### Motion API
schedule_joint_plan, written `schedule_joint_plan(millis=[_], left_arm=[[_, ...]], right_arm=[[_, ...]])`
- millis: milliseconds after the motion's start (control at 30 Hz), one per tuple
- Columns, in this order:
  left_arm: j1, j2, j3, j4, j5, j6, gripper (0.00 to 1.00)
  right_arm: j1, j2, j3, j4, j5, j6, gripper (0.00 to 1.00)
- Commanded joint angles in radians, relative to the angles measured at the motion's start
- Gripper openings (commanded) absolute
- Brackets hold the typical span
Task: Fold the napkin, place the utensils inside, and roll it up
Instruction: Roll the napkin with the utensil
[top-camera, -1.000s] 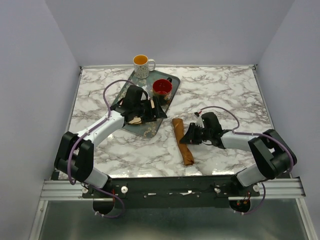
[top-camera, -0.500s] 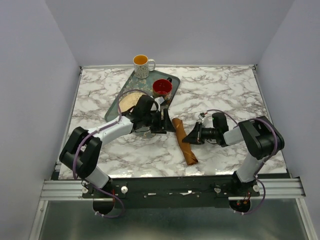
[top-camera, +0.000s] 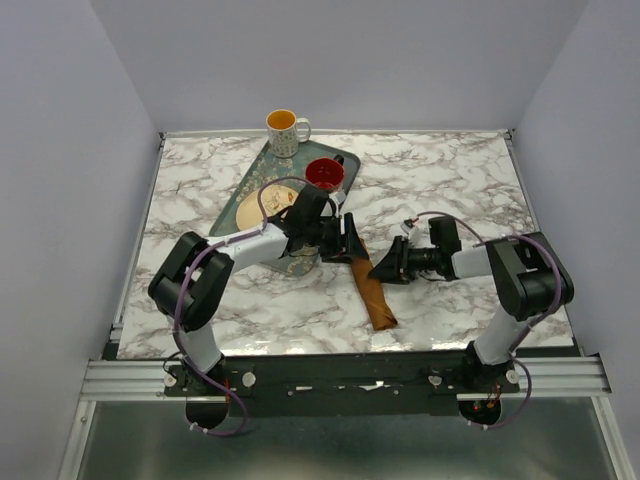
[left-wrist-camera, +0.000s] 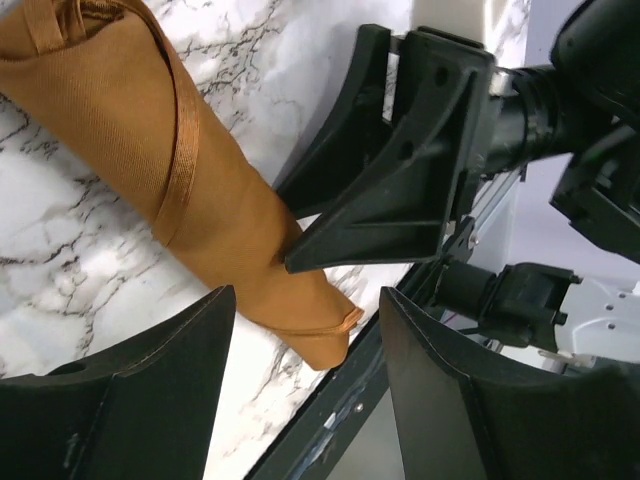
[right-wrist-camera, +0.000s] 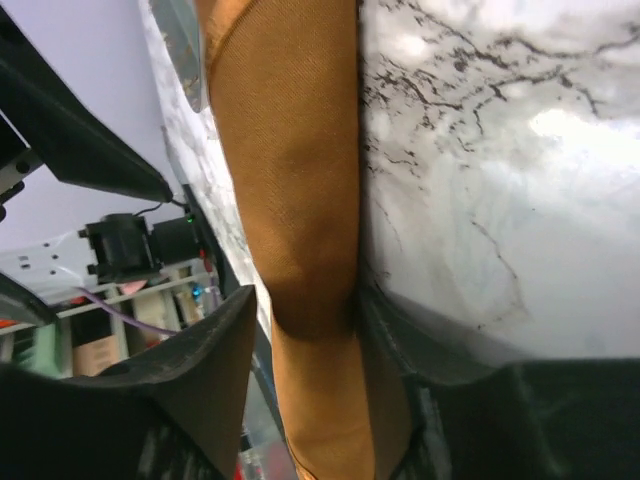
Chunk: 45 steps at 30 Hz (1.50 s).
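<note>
The napkin (top-camera: 372, 292), rolled into a tight tube, lies slantwise on the bare marble table (top-camera: 450, 180) just right of the green tray (top-camera: 243, 185). Its near end stops short of the table's front edge, and open marble lies to the right and beyond. The left gripper (top-camera: 352, 240) hangs at the tube's far end with jaws partly open, the napkin showing between them in its wrist view, while the right gripper (top-camera: 383, 268) meets the tube's middle from the right, a finger on either side; whether they pinch it I cannot tell.

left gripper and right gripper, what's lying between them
The rolled napkin lies between the left gripper and the right gripper. The left wrist view shows it most clearly, and the top view agrees.
</note>
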<state>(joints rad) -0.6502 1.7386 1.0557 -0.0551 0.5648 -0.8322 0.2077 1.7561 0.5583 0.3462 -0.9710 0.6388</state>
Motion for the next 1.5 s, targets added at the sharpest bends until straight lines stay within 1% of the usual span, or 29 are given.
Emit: schedule_joint_plan(millis=[0,67,167,267,300,333,400,433,467,533,567,633,667,733,767,867,933,967,1067,1133,1167,1200,1233,1300,1333,1367,1400,1467], left_arm=[[-0.011,0.064,0.066,0.031,0.035,-0.019,0.67],[-0.012,0.079,0.078,0.049,0.055,-0.034,0.67],[-0.017,0.082,0.084,0.049,0.044,-0.038,0.67],[-0.017,0.090,0.092,0.040,0.037,-0.031,0.67],[-0.017,0.094,0.093,0.037,0.034,-0.028,0.67],[-0.017,0.098,0.093,0.034,0.030,-0.030,0.67],[-0.016,0.110,0.095,0.040,0.030,-0.031,0.67],[-0.016,0.114,0.096,0.043,0.030,-0.034,0.67],[-0.016,0.119,0.099,0.043,0.029,-0.036,0.67],[-0.014,0.127,0.102,0.044,0.012,-0.035,0.67],[-0.014,0.131,0.107,0.044,0.009,-0.033,0.67],[-0.012,0.147,0.116,0.035,0.000,-0.030,0.67],[-0.012,0.151,0.122,0.034,-0.003,-0.028,0.67],[-0.012,0.159,0.122,0.031,-0.014,-0.025,0.67],[-0.011,0.162,0.127,0.031,-0.020,-0.022,0.67],[-0.009,0.170,0.136,0.003,-0.035,-0.010,0.67],[-0.006,0.139,0.132,-0.012,-0.046,0.002,0.67],[-0.002,0.122,0.124,-0.017,-0.054,0.004,0.68],[0.023,0.056,0.115,-0.028,-0.036,-0.021,0.70],[0.056,-0.005,0.107,-0.058,-0.038,-0.018,0.71],[0.070,-0.031,0.102,-0.089,-0.060,-0.007,0.71],[0.098,-0.084,0.098,-0.126,-0.125,0.005,0.72],[0.121,-0.112,0.090,-0.181,-0.155,0.008,0.72],[0.167,-0.198,0.044,-0.236,-0.225,-0.022,0.72],[0.216,-0.227,0.027,-0.267,-0.268,-0.033,0.72],[0.233,-0.255,-0.002,-0.278,-0.290,-0.042,0.73],[0.253,-0.302,-0.011,-0.290,-0.307,-0.042,0.73],[0.284,-0.341,-0.034,-0.313,-0.327,-0.035,0.73]], right_arm=[[-0.008,-0.092,0.046,-0.251,0.150,-0.123,0.59],[-0.008,-0.118,0.061,-0.301,0.175,-0.156,0.59],[-0.008,-0.150,0.069,-0.343,0.190,-0.186,0.61],[0.008,-0.205,0.063,-0.453,0.242,-0.231,0.66],[0.018,-0.257,0.054,-0.481,0.267,-0.238,0.70],[0.031,-0.285,0.048,-0.507,0.294,-0.249,0.70],[0.067,-0.345,0.031,-0.576,0.376,-0.246,0.70],[0.079,-0.401,0.016,-0.604,0.409,-0.238,0.70],[0.111,-0.429,0.011,-0.646,0.469,-0.232,0.70],[0.157,-0.498,-0.009,-0.653,0.497,-0.181,0.70],[0.214,-0.509,-0.014,-0.667,0.533,-0.163,0.69],[0.271,-0.520,-0.014,-0.677,0.575,-0.121,0.67],[0.329,-0.512,-0.006,-0.678,0.616,-0.108,0.66],[0.372,-0.494,0.003,-0.678,0.662,-0.088,0.62],[0.413,-0.486,0.009,-0.681,0.730,-0.085,0.59],[0.475,-0.494,0.044,-0.716,0.874,-0.100,0.58],[0.513,-0.498,0.113,-0.769,0.946,-0.120,0.57],[0.553,-0.500,0.138,-0.820,1.030,-0.123,0.58],[0.596,-0.501,0.218,-0.915,1.139,-0.129,0.64],[0.613,-0.483,0.277,-0.947,1.166,-0.137,0.68],[0.627,-0.469,0.297,-0.975,1.187,-0.139,0.70],[0.634,-0.452,0.322,-0.984,1.190,-0.140,0.73],[0.642,-0.407,0.343,-0.990,1.200,-0.134,0.74],[0.665,-0.351,0.412,-1.012,1.245,-0.116,0.76],[0.671,-0.324,0.435,-1.021,1.259,-0.104,0.77],[0.677,-0.264,0.484,-1.044,1.290,-0.078,0.77],[0.696,-0.238,0.502,-1.046,1.302,-0.070,0.78],[0.710,-0.160,0.538,-1.075,1.339,-0.045,0.78]])
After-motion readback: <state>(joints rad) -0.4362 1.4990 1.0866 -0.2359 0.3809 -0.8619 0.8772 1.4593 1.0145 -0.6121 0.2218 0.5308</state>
